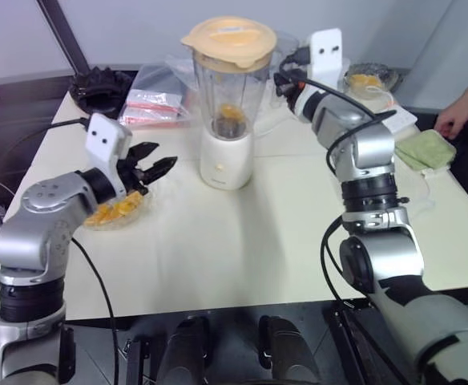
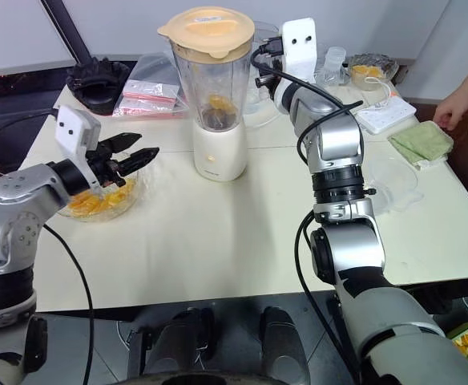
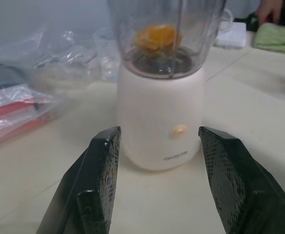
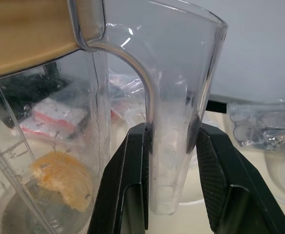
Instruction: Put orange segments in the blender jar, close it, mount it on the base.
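The blender jar (image 1: 230, 84) stands on the cream-white base (image 1: 225, 159) in the middle of the table, with a pale orange lid (image 1: 228, 42) on top. An orange segment (image 4: 62, 178) lies at the jar's bottom. More orange segments (image 2: 94, 202) fill a clear bowl (image 1: 138, 212) at the left. My right gripper (image 4: 172, 134) is shut on the jar's handle (image 4: 174, 161), reaching in from the jar's right side. My left gripper (image 1: 155, 163) hovers open over the bowl, pointing at the base (image 3: 159, 122), with nothing between its fingers (image 3: 103, 165).
A black ridged round object (image 1: 99, 84) and plastic bags (image 1: 158, 104) lie at the back left. At the back right are a bowl with fruit (image 1: 368, 80), a white power strip (image 2: 384, 114), a green cloth (image 1: 426, 148) and a person's hand (image 1: 456, 116). A clear squat container (image 2: 394, 180) sits right of my right arm.
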